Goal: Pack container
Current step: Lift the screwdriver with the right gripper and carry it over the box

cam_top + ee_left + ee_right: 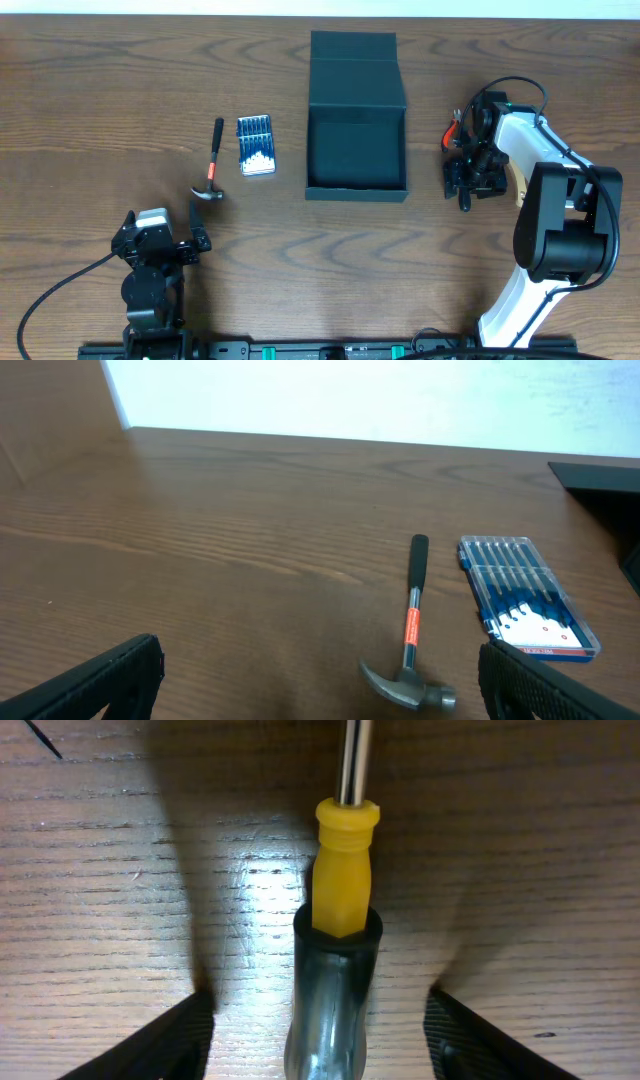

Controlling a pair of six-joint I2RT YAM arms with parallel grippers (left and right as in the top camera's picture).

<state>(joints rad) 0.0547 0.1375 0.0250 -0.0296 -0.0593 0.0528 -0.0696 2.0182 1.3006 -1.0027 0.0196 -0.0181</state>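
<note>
Container: set centrally, lid laid open toward the far side. Bit case, then hammer: laid to its left. Screwdriver: laid to its right.

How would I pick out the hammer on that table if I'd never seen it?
Find the large, open dark teal-grey box mid-table. On its left lies a flat clear case of blue-handled screwdrivers, and just beyond that, the small hammer. Unlike the case, it is slim, with a black grip, orange-red neck and steel claw head.
</note>
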